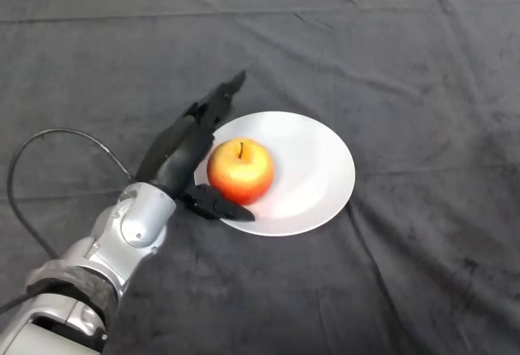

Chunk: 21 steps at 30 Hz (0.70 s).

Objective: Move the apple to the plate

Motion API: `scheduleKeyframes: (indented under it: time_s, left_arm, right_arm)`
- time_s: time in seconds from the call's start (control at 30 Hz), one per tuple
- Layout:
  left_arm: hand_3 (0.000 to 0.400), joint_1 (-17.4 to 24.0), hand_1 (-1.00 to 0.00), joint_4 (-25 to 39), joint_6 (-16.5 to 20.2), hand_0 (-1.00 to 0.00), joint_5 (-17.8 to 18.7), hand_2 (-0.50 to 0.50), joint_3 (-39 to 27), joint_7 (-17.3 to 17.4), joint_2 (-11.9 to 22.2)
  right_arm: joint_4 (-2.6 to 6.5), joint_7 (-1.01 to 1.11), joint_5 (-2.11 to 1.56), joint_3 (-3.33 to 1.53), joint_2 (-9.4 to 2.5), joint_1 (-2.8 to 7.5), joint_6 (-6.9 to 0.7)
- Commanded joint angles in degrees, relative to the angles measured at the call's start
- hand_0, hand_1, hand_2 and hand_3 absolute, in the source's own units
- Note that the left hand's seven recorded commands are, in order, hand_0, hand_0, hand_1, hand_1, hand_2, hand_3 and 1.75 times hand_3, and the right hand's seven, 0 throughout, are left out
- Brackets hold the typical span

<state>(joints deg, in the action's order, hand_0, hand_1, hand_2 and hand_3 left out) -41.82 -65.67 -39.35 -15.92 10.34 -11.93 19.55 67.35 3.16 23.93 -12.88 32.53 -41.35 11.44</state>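
Presently, item one: the apple (240,171), red shading to yellow, stem up, sitting upright on the left part of the plate (313,168). Judge it firm, rounded and moderately weighty for its size, with a smooth, waxy skin that would slip under a light pinch. It will roll if nudged, and it bruises under hard pressure. If you must take hold again, grip across its widest part from opposite sides, not at the stem.

Item two: the plate, white, round and shallow, lying flat on the cloth near the middle of the scene. Treat it as rigid and breakable, and likely to slide on the cloth if pushed from the side.

Item three: the left hand (188,145), black, just left of the apple at the plate's left rim. Its fingers reach straight toward the far side past the apple; the thumb (221,205) lies on the plate's near-left edge. Both are spread wide and grasp nothing, cradling the fruit loosely at most. Whether they touch its skin you cannot tell.

Item four: the dark cloth (422,54), wrinkled, covering the whole table.

Judgement: the apple is already on the plate.
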Motion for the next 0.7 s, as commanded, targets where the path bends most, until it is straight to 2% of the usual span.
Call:
scheduleKeyframes:
  time_s: [0.03, 0.4, 0.7]
  left_arm:
    - [0.000, -2.3, 0.00, -1.6, -1.5, 0.00, 1.7, 0.00, -1.8, -0.5, 3.3]
    - [0.000, 0.7, 0.00, -2.0, -3.0, 0.00, 8.0, 0.00, -9.9, -1.3, 11.0]
    - [0.000, 4.6, 0.00, -2.8, -2.0, 0.00, 10.8, 0.00, -14.9, -4.8, 15.4]
  right_arm:
    - [0.33, -0.48, 0.27, -0.63, 1.54, -0.05, 0.22]
    - [0.34, -0.48, 0.27, -0.63, 1.54, -0.05, 0.23]
    - [0.36, -0.48, 0.27, -0.64, 1.54, -0.06, 0.24]
